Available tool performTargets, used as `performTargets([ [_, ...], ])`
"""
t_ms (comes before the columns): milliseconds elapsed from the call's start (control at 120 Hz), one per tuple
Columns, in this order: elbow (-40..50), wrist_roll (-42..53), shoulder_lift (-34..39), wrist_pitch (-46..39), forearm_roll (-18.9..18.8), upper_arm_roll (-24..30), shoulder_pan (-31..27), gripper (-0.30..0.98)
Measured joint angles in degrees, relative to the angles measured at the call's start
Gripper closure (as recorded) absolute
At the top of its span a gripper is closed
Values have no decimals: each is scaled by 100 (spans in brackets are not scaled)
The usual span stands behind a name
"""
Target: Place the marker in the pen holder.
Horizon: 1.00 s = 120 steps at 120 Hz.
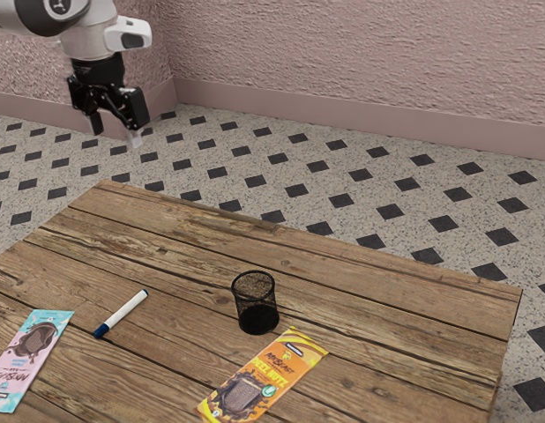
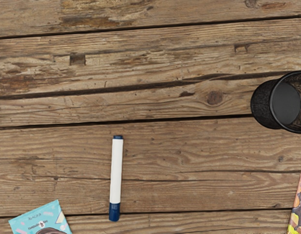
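Nearest in the exterior view, a yellow-and-orange wrapper (image 1: 264,377) lies flat, its far end near the foot of the pen holder; a light-blue and pink wrapper (image 1: 30,359) lies at the exterior view's left. A little farther in is the white marker (image 1: 123,313), on its side between the light-blue and pink wrapper and the pen holder, apart from both and outside the holder. Its longer blue end points toward the near side, its short dark-blue end away. Beyond it, toward the exterior view's right, the black mesh pen holder (image 1: 256,304) stands upright, mouth up. All four are on the surface (image 1: 180,256), made of weathered brown planks with dark seams running between them.

Farther back and high, at the exterior view's upper left, the arm (image 1: 89,35) holds the pincer (image 1: 116,132) pointing down, well above the level of the planks. Its two fingers stand wide apart, with nothing gripped. Behind lie the speckled floor (image 1: 246,189) with dark diamonds, a pink baseboard (image 1: 343,112), and the rough pink wall (image 1: 361,53).
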<state>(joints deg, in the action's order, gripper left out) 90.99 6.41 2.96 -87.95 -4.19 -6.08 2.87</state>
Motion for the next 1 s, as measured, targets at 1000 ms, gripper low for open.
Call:
performTargets([
  [1000, 5021, 802, -841, -5202, 109, -1580, 380, 0],
])
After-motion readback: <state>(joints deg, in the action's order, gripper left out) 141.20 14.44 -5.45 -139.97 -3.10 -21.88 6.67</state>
